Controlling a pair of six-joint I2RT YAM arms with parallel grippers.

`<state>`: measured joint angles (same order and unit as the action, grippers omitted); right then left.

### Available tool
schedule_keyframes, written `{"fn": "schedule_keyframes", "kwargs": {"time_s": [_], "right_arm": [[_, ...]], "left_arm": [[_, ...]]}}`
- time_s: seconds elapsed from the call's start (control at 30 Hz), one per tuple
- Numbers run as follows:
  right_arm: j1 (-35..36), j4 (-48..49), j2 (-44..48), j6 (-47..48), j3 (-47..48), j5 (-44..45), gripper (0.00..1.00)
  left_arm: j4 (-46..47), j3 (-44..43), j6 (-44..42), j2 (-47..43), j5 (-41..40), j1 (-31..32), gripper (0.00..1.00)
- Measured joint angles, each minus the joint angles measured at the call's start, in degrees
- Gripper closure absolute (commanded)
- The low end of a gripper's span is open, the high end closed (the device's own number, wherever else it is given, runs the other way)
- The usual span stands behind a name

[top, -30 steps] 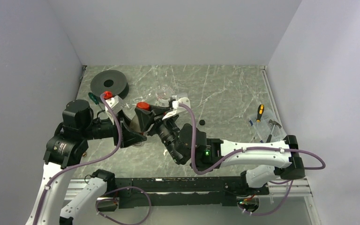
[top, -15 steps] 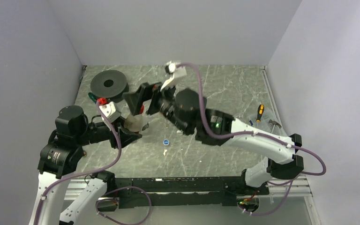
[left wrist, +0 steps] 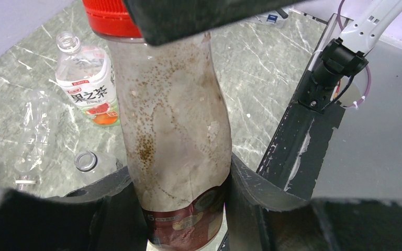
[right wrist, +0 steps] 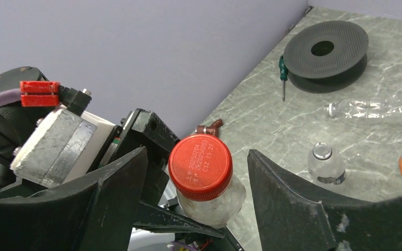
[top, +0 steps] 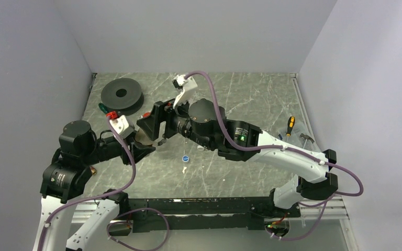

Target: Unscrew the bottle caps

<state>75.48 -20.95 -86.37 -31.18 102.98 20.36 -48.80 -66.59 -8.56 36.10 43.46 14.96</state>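
Well, the left gripper (left wrist: pixel 180 196) is clamped tight on the brown-labelled bottle (left wrist: pixel 170 125). It holds it up over the bench (top: pixel 251 104) at 9 o'clock, near the wall. The right gripper (right wrist: pixel 196 157) has its jaws apart, one on each side of the red cap (right wrist: pixel 200 166). There is wide room toward 2 o'clock. Tiny numbers are printed on the cap. The second bottle (left wrist: pixel 88 78), open on top, reads 果之茶.

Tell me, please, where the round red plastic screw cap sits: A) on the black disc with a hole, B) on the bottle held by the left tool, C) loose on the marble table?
B: the round red plastic screw cap sits on the neck of the brown-stained clear plastic bottle clamped in the left tool, with the right tool open around it.
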Motion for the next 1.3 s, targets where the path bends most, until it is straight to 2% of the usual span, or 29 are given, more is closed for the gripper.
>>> {"fn": "schedule_keyframes", "kwargs": {"time_s": [0.23, 0.3, 0.4, 0.53, 0.8, 1.1, 1.23, 1.3], "right_arm": [[0.0, 0.2, 0.1, 0.0, -2.5, 0.1, 0.47], [0.0, 0.3, 0.1, 0.1, -2.6, 0.2, 0.48], [0.0, 1.3, 0.1, 0.2, -2.6, 0.5, 0.40], [-0.4, 2.2, 0.1, 0.5, -2.6, 1.1, 0.39], [-1.2, 3.9, -0.3, 0.5, -2.6, 0.5, 0.58], [-1.5, 4.1, -0.3, 0.5, -2.9, -0.2, 0.49], [-1.6, 4.5, -0.4, 0.5, -3.4, -0.2, 0.50], [-1.6, 4.5, -0.4, 0.5, -3.4, -0.2, 0.54]], "left_arm": [[0.0, 0.0, 0.0, 0.5, 0.0, 0.0, 0.75], [0.0, 0.0, 0.0, 0.6, 0.1, 0.0, 0.76], [-0.1, 0.0, -0.3, 0.6, 0.2, 0.0, 0.76], [-0.5, 0.1, -0.5, 0.6, 0.3, 0.0, 0.76], [-1.0, 0.4, -0.8, 0.5, 0.3, 0.0, 0.77], [-1.2, 0.5, -0.2, 0.5, 0.2, 0.0, 0.78], [-1.3, 0.5, 0.2, 0.5, 0.2, 0.0, 0.78], [-1.3, 0.5, 0.3, 0.5, 0.2, 0.0, 0.78]]}}
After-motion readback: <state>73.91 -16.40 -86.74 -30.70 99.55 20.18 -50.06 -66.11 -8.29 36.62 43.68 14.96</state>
